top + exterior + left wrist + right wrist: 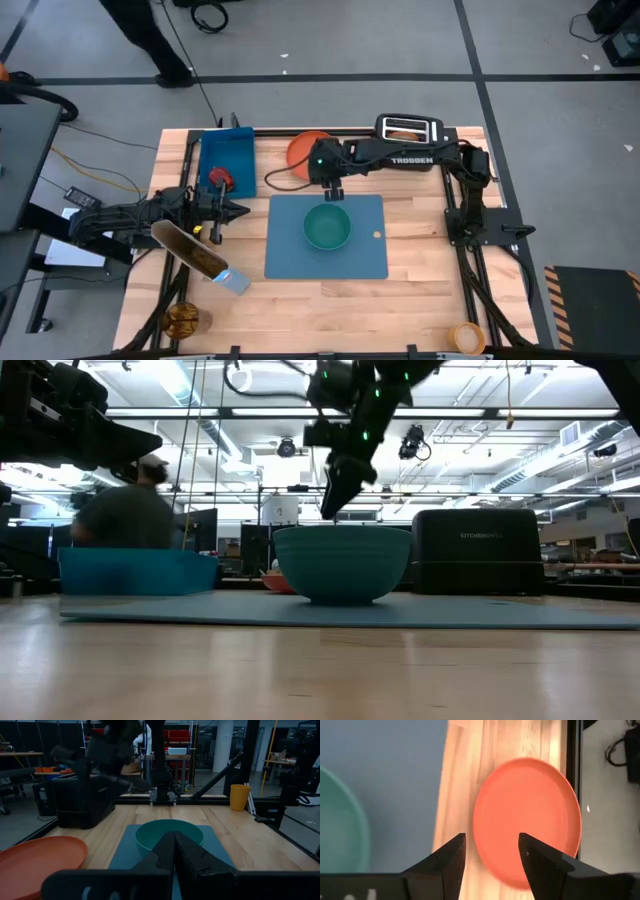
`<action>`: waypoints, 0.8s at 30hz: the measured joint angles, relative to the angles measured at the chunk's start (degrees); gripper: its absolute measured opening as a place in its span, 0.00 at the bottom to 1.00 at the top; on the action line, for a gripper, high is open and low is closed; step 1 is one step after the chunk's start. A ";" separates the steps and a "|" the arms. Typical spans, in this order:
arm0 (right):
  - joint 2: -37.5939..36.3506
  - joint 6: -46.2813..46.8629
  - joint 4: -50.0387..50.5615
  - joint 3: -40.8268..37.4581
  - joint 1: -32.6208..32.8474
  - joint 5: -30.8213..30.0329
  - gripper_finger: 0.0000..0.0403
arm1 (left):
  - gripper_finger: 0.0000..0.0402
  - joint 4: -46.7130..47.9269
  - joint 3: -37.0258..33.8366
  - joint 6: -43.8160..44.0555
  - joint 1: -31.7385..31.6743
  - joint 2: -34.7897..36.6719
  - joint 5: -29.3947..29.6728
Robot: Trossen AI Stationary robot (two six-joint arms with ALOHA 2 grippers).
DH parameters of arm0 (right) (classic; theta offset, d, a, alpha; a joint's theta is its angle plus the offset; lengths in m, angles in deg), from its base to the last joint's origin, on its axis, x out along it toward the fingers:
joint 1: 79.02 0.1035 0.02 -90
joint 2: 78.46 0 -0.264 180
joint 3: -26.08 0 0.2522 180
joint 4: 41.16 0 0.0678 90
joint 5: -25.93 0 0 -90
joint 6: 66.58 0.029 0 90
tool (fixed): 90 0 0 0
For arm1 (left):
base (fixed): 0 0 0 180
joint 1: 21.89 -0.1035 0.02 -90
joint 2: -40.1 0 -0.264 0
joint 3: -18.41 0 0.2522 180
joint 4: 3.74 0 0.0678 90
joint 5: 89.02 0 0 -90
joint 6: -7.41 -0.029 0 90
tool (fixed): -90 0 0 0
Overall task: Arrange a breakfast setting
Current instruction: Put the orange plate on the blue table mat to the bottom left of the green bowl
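We see the right hand (490,852), fingers apart and empty, above the orange plate (527,817) (beside the teal bowl (327,227)), left hand (174,851) closed.

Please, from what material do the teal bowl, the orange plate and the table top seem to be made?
The teal bowl looks like matte plastic, possibly melamine: even colour, soft sheen. The orange plate seems to be smooth plastic too: uniform, flat colour, thin rim. The table is pale wood, probably sealed planks: grain and board seams are visible.
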 joint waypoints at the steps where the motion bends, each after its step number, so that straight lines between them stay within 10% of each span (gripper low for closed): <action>1: 0.00 -1.16 -1.64 -1.39 -1.16 1.36 0.49 | 0.03 0.01 0.01 0.00 0.00 0.00 0.00; 9: 0.05 -4.95 -8.15 -9.89 -7.42 11.34 0.49 | 0.03 -0.28 0.01 0.00 -0.02 0.00 -0.02; 24: 7.37 -6.81 -11.21 -9.99 -9.11 11.78 0.47 | 0.03 -6.89 -0.01 6.88 0.00 -1.03 -0.11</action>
